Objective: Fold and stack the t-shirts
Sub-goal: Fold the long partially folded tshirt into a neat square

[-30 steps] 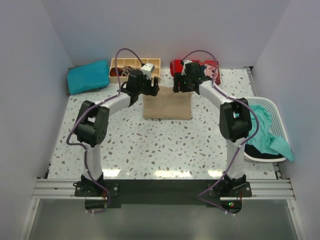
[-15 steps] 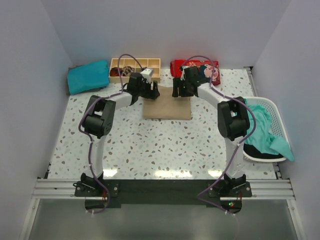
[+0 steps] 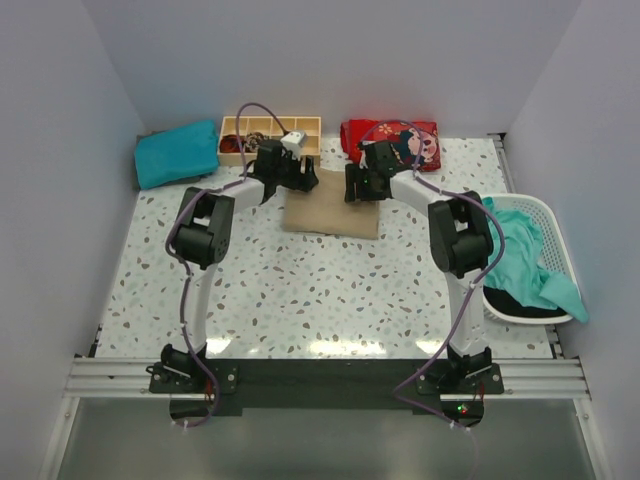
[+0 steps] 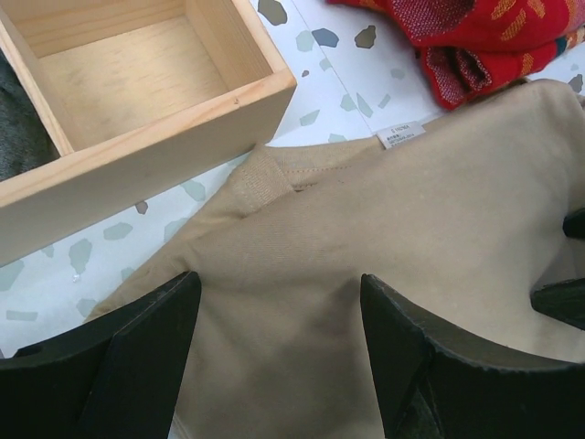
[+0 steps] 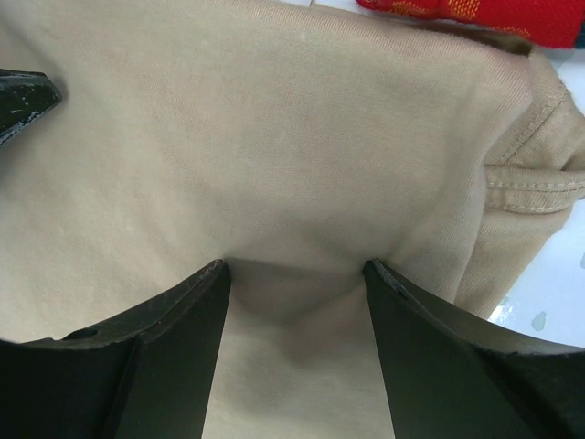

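Observation:
A tan t-shirt (image 3: 330,212) lies folded into a rectangle at the back middle of the table. My left gripper (image 3: 303,180) stands open over its far left corner, and its fingertips rest on the cloth (image 4: 439,210) near the collar. In the left wrist view the left gripper (image 4: 279,283) has only flat cloth between its jaws. My right gripper (image 3: 353,185) is open at the far right corner. The right gripper (image 5: 294,267) presses a shallow dent into the tan cloth (image 5: 274,137). A folded teal t-shirt (image 3: 177,153) sits at the back left. Another teal t-shirt (image 3: 530,260) hangs out of the basket.
A wooden compartment box (image 3: 270,130) stands just behind the left gripper, and its corner (image 4: 137,119) is close to the shirt's collar. A red patterned cloth (image 3: 400,135) lies behind the right gripper. A white basket (image 3: 555,215) stands at the right edge. Walls enclose three sides.
Both arms have moved down towards the table. The grippers stay open at the tan shirt's far edge, and the shirt has skewed slightly.

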`<act>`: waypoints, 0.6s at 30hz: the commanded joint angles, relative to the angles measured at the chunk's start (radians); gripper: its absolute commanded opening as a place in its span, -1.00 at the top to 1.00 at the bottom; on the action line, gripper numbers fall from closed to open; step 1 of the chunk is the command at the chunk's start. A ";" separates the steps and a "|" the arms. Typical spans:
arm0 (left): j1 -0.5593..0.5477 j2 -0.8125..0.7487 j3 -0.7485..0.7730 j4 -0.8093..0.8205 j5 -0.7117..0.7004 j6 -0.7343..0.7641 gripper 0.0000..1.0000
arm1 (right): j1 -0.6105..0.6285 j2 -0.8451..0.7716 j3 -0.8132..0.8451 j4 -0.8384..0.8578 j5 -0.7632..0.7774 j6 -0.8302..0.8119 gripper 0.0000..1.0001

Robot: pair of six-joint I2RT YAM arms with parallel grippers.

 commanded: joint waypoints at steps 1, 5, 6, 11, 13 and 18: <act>0.034 0.007 0.019 0.016 -0.001 0.038 -0.52 | -0.002 0.015 -0.028 -0.044 0.065 -0.002 -0.31; 0.035 -0.051 -0.015 0.050 0.027 0.032 -0.53 | -0.004 -0.037 -0.045 0.006 0.035 -0.041 -0.31; 0.035 -0.089 -0.024 0.061 0.031 0.029 -0.53 | -0.002 -0.060 -0.063 0.021 0.023 -0.045 -0.31; 0.035 -0.229 -0.078 0.093 0.005 0.012 -0.56 | -0.002 -0.209 -0.101 0.075 0.024 -0.053 -0.35; 0.035 -0.295 -0.115 0.092 -0.034 0.003 -0.58 | -0.002 -0.238 -0.109 0.062 0.039 -0.056 -0.36; 0.035 -0.414 -0.251 0.084 -0.117 -0.050 -0.61 | -0.004 -0.281 -0.150 0.032 0.094 -0.038 -0.38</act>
